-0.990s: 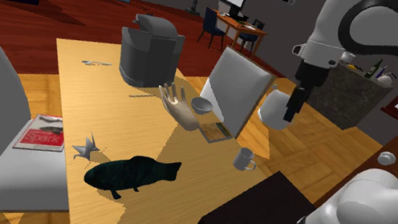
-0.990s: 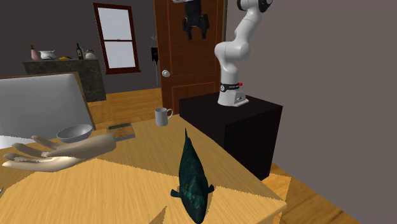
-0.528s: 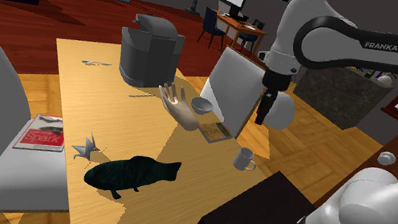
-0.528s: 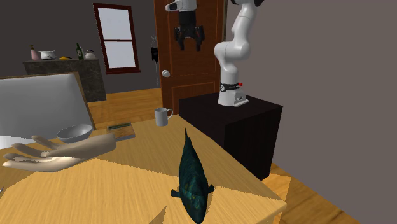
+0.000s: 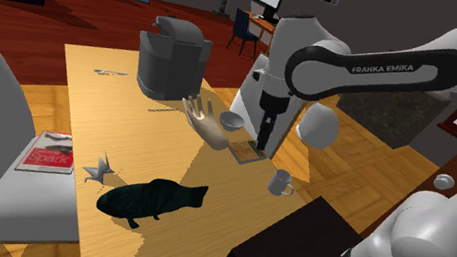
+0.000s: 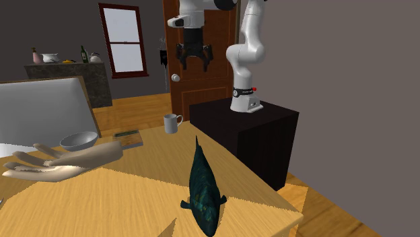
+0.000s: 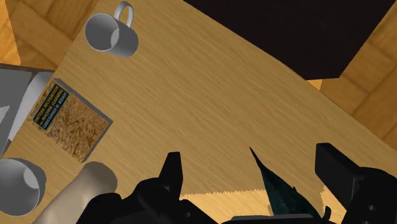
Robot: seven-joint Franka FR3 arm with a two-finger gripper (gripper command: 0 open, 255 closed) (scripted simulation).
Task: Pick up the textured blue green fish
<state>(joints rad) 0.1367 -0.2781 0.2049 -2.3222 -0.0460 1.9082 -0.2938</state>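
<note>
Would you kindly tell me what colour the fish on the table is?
The fish is dark mottled blue-green, clearest in the second exterior view.

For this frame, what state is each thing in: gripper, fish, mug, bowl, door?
gripper: open, empty, in the air over the table.
fish: lying on the table, not held.
mug: upright, empty.
bowl: upright, empty.
door: shut.

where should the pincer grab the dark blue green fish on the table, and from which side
Probably straight down from above onto the fish, closing across its body just behind the thick middle, toward the tail. It lies long and low on the table and narrows there, so the open pincer can span it crosswise.
</note>
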